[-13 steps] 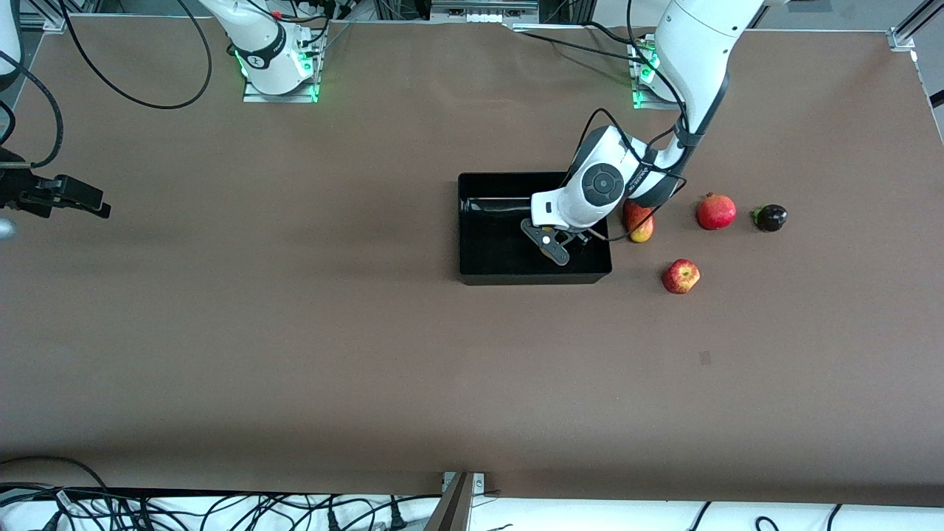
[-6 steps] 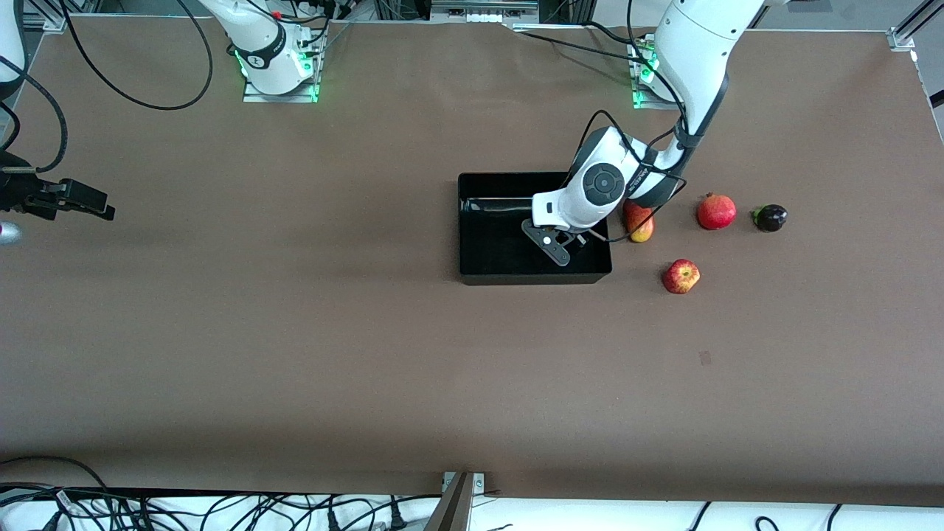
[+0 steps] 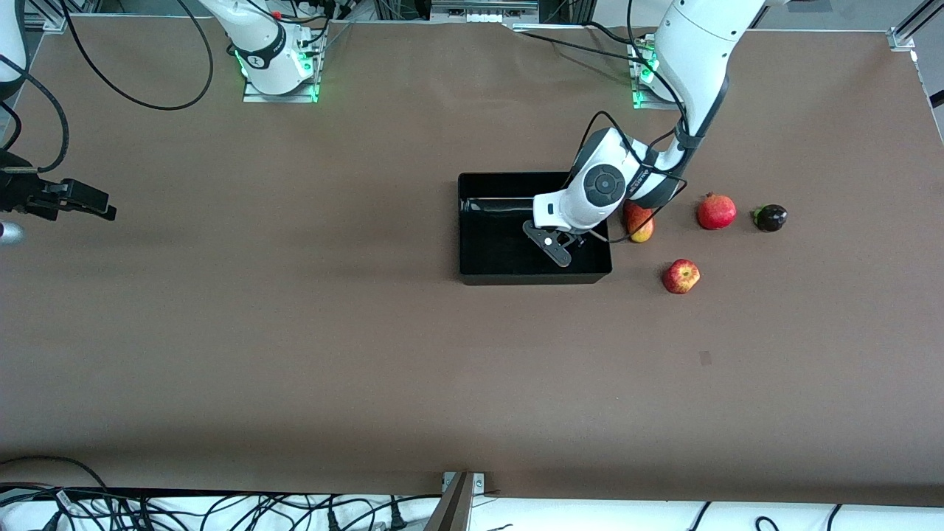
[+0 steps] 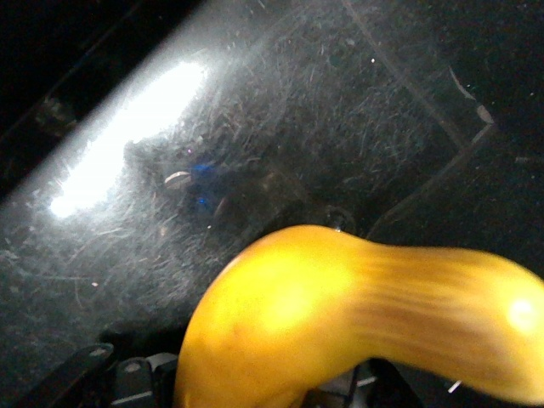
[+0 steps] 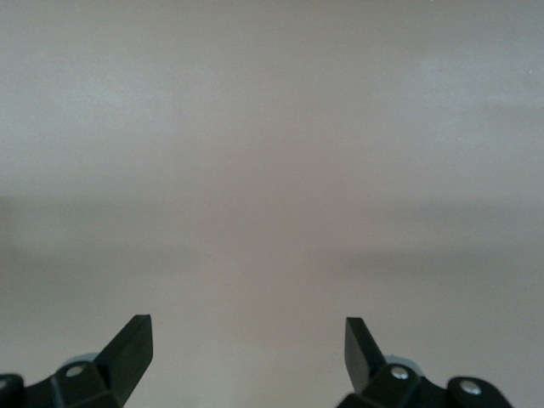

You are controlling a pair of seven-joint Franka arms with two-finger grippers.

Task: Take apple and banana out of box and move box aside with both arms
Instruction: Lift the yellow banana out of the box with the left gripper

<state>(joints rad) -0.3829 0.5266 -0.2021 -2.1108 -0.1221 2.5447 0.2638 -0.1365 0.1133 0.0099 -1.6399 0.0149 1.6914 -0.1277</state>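
My left gripper (image 3: 557, 248) is low inside the black box (image 3: 487, 274), shut on the yellow banana (image 4: 340, 306), which fills the left wrist view over the box's scratched glossy floor (image 4: 255, 127). In the front view the hand hides nearly all of the banana. The small red apple with yellow patches (image 3: 680, 276) lies on the table beside the box, toward the left arm's end and nearer the camera. My right gripper (image 3: 82, 201) is open and empty over bare table at the right arm's end; the right wrist view (image 5: 246, 340) shows only table between its fingers.
An oblong red-yellow fruit (image 3: 640, 223) lies against the box's end wall, partly under the left arm. A round red crowned fruit (image 3: 716, 212) and a dark round fruit (image 3: 770, 217) lie in a row further toward the left arm's end.
My right gripper has drifted slightly over the table at its end. My left gripper stays in the box with the banana, barely moved.
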